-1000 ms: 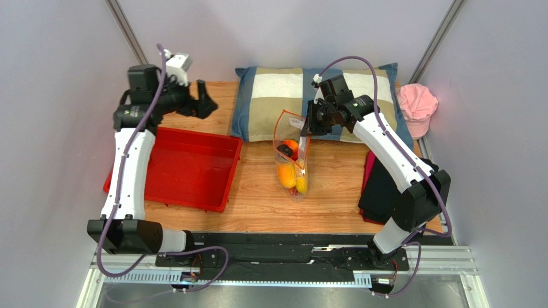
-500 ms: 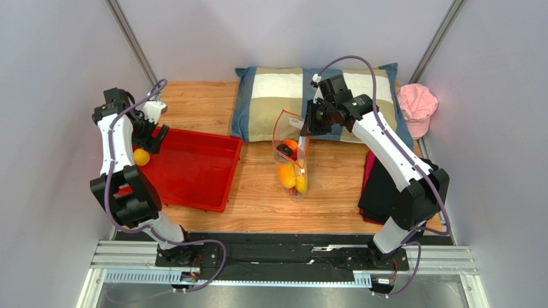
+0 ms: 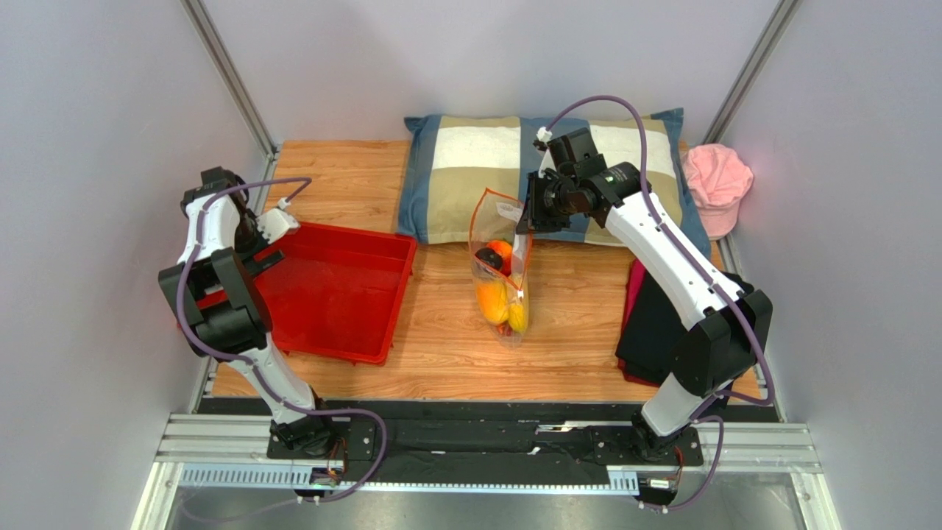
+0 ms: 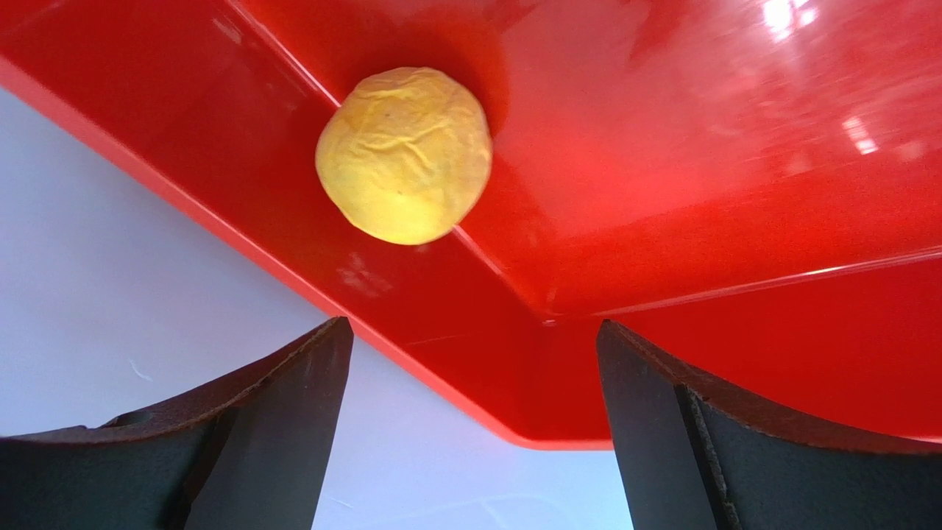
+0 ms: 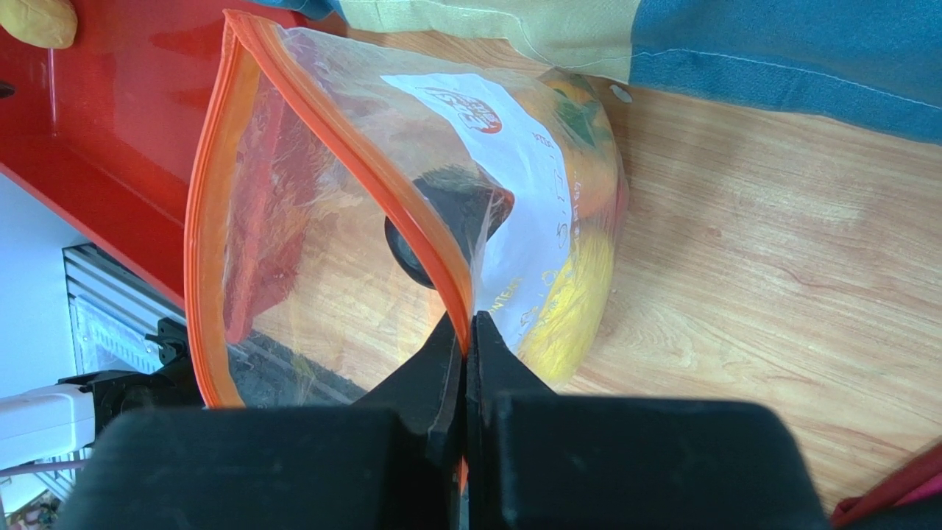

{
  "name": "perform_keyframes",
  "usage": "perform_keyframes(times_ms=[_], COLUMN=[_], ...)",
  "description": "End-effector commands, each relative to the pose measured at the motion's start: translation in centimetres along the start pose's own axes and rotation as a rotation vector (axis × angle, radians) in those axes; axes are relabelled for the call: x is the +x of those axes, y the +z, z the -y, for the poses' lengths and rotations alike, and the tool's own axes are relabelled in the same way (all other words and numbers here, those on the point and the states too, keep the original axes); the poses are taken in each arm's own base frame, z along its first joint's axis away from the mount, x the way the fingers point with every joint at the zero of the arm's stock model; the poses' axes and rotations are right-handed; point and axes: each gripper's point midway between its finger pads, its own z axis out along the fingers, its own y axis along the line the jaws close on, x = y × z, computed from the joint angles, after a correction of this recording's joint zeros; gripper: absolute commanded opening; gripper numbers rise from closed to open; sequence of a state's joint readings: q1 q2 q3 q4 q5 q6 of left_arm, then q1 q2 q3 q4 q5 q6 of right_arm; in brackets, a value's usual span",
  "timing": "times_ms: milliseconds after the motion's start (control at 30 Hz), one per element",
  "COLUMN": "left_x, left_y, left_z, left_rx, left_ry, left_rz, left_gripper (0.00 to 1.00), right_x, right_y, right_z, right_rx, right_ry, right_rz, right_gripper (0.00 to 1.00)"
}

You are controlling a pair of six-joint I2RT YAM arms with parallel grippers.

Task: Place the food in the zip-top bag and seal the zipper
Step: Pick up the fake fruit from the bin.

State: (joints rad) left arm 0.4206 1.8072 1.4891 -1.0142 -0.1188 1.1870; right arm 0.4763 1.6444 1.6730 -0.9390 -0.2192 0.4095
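Right fingers (image 3: pixel 532 219), seen from above, are clenched on the far edge of the zip-top bag (image 3: pixel 494 221). The bag stretches from them toward the arm bases across the wooden worktop (image 3: pixel 575 320), with orange, yellow and dark toy fruit (image 3: pixel 493 299) inside it. The checked pillow (image 3: pixel 470 166) lies just beyond these fingers, a pink cap (image 3: pixel 717 180) well off to their right, and a dark cloth (image 3: pixel 655 320) nearer the right arm's base. The left arm (image 3: pixel 210 260) bends over the far left corner of the red tray (image 3: pixel 337 293). From the left wrist, the left fingers (image 4: pixel 260 436) are spread wide and released, with nothing between them. A crinkled yellow fruit (image 4: pixel 404 155) sits ahead of them in the tray's corner, apart from both fingers. From the right wrist, the two dark fingers are pressed together on the orange zipper (image 5: pixel 332 144), whose other side bows away to their left and leaves the mouth gaping. Past the fingertips, a dark round fruit (image 5: pixel 437 226), a yellow one and an orange one lie behind the white label (image 5: pixel 487 122).
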Motion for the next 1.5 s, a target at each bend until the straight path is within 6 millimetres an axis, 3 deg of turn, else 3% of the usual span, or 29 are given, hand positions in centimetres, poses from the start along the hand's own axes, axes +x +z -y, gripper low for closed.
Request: perform_keyframes(times_ms=[0,400,700,800,1000,1033,1100,1167,1200,1267,1300,1367,1433,1467], left_x=[1.0,-0.2,-0.2,-0.4,-1.9,-2.2,-3.6,-5.0,-7.0,-9.9,-12.5,-15.3,-18.4,-19.5], left_y=[1.0,4.9,7.6,7.7,6.1,5.2,3.7,0.5,-1.1,-7.0,-9.8,-16.3,-22.4,-24.3], left_z=[-1.6,-3.0,-1.8,-1.3,0.1,0.1,0.9,0.6,2.8,2.8,5.6,6.9,11.4,12.6], left_rx=[-0.032,-0.03,0.026,0.04,0.035,0.022,0.039,0.012,0.089,0.068,0.167,0.186,0.319,0.339], left_ry=[0.133,0.219,0.25,0.25,0.257,0.252,0.239,0.201,0.202,0.159,0.153,0.094,0.094,0.118], left_rz=[-0.062,-0.045,-0.061,-0.055,0.002,0.017,0.063,0.132,0.237,0.403,0.548,0.743,0.963,1.031], left_gripper=[0.9,0.91,0.85,0.78,0.42,0.33,0.28,0.27,0.27,0.27,0.28,0.29,0.29,0.3], right_x=[-1.6,-1.4,-1.2,-1.3,-1.2,-1.2,-1.2,-1.0,-0.9,-0.6,-0.5,-0.1,0.1,0.1], right_y=[-1.1,-0.6,-0.8,-0.9,-0.9,-0.9,-1.0,-1.1,-1.3,-1.5,-1.7,-1.8,-1.9,-2.0], right_z=[-0.8,-0.7,-0.4,-0.4,-0.3,-0.4,-0.4,-0.5,-0.5,-0.7,-0.7,-1.0,-1.2,-1.3], right_rx=[-0.026,-0.022,-0.011,-0.007,-0.005,-0.006,-0.01,-0.018,-0.024,-0.044,-0.05,-0.072,-0.087,-0.098], right_ry=[-0.025,-0.016,-0.022,-0.027,-0.031,-0.032,-0.045,-0.06,-0.071,-0.111,-0.121,-0.143,-0.165,-0.169], right_rz=[0.062,0.046,0.044,0.047,0.045,0.045,0.044,0.039,0.038,0.026,0.024,0.014,0.008,0.007], right_gripper=[0.0,0.0,0.0,0.0,0.0,0.0,0.0,0.0,0.0,0.0,0.0,0.0,0.0,0.0])
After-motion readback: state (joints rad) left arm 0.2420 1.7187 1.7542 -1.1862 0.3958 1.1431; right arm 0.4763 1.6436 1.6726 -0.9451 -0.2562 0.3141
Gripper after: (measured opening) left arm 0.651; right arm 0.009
